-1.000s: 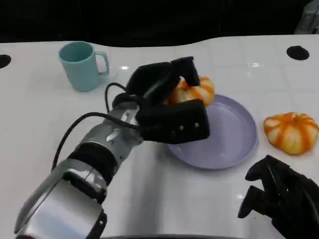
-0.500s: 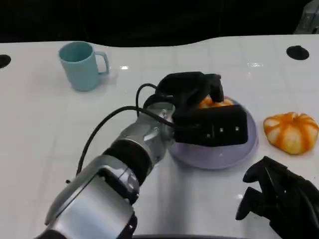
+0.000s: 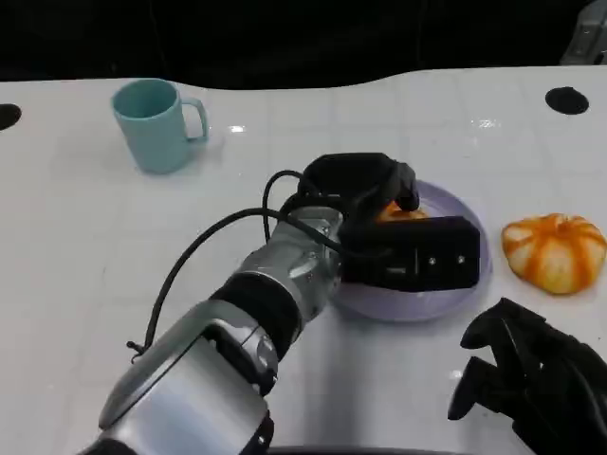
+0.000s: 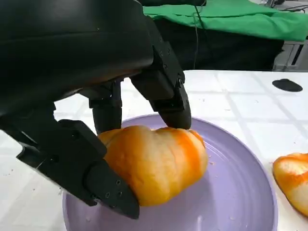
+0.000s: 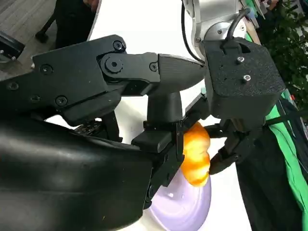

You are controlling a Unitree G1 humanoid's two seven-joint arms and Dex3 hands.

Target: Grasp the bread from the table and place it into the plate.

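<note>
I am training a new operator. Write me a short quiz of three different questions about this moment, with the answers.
1. True or false: the left robot hand holds a bread above the purple plate.
2. Multiple choice: what lies on the table right of the plate? A) a second bread B) a spoon C) a bowl
3. Fill in: the teal ____ stands at the far left.

Key: 1 true; 2 A; 3 mug.

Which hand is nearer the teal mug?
Left. The left hand is over the plate, holding the bread, right of the mug. The right hand sits at the table's near edge, farther right still.
</note>
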